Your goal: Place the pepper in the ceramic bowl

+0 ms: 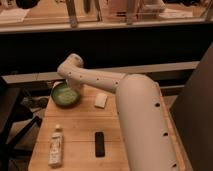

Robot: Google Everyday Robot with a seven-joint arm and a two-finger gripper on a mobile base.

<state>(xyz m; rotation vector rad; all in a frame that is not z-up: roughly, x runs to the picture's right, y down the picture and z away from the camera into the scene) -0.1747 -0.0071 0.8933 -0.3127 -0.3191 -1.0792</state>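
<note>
The ceramic bowl [64, 95] is round, shallow and green, and sits at the far left of the wooden table [80, 130]. My white arm reaches from the lower right across the table to the bowl. The gripper [75, 88] hangs at the bowl's right rim, mostly hidden behind the arm's wrist. The pepper is not visible; I cannot tell whether it is in the gripper or in the bowl.
A white bottle [56, 146] lies at the front left of the table. A black flat object [100, 144] lies in the front middle. A small pale block [101, 100] lies right of the bowl. A dark shelf and counter stand behind the table.
</note>
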